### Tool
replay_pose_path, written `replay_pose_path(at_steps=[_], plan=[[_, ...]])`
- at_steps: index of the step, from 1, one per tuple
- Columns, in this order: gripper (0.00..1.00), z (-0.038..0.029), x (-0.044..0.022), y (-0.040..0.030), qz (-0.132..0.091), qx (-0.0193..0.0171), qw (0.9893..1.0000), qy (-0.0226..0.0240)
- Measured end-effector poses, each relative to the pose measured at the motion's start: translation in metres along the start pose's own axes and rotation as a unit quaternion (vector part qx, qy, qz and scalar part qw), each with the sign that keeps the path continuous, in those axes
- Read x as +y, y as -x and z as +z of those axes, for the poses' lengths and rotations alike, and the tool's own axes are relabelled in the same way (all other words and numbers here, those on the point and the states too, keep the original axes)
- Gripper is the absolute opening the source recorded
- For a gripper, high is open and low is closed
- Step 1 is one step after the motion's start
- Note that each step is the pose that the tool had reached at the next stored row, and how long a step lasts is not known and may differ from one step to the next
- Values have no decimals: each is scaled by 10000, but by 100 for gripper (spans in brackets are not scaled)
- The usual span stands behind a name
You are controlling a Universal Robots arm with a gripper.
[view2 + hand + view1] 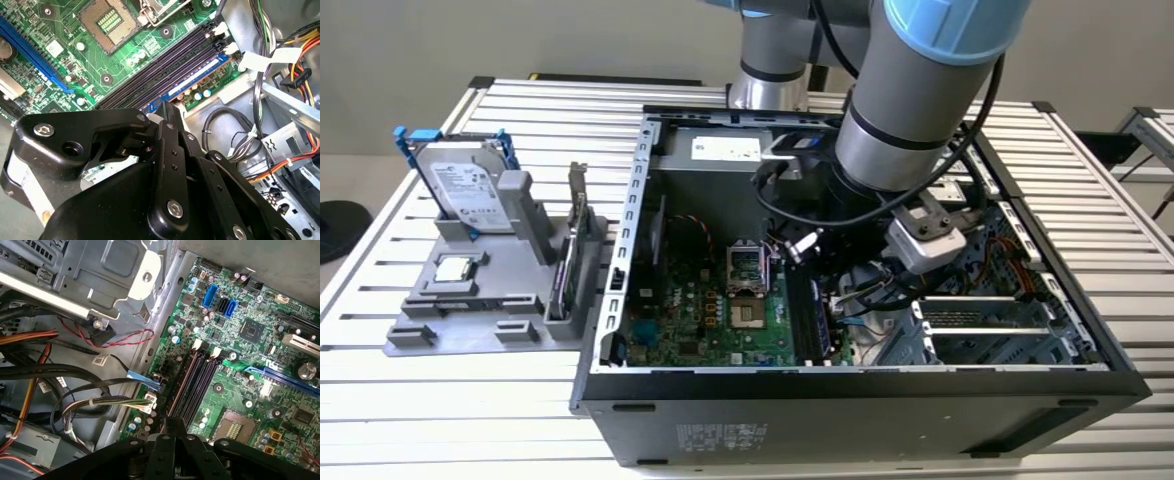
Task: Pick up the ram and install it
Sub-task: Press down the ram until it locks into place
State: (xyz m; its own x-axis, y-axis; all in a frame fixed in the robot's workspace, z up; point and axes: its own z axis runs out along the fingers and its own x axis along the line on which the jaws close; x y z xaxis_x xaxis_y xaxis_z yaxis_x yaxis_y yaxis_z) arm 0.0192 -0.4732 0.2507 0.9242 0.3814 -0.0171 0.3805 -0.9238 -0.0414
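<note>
The gripper [167, 107] is lowered inside the open computer case [854, 420], directly over the row of memory slots [165, 65] on the green motherboard [60, 55]. Its fingers are seen drawn together, with no gap between the tips in both wrist views. The ram [200, 75] is found standing in the outermost slot, right under the fingertips [175, 422], and its blue upper edge runs away from the gripper along the slot towards the white latches [231, 48]. Whether that edge is pinched or only touched by the tips cannot be told. The bare processor socket [107, 22] is seen beyond the slots from the gripper. Bundled cables [295, 75] are seen just beside the gripper, on the ram's outer side. Well away from the gripper, outside the case, a hard drive [467, 185] is held upright in a grey stand [480, 320].
</note>
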Motion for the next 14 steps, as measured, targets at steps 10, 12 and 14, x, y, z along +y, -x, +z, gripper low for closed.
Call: replay_pose_path(at_steps=[10, 12, 14], plan=[[0, 0, 0, 0, -307, -13, 9995, 5], [0, 0, 0, 0, -437, -18, 9990, 7], [0, 0, 0, 0, -575, -24, 9983, 10]])
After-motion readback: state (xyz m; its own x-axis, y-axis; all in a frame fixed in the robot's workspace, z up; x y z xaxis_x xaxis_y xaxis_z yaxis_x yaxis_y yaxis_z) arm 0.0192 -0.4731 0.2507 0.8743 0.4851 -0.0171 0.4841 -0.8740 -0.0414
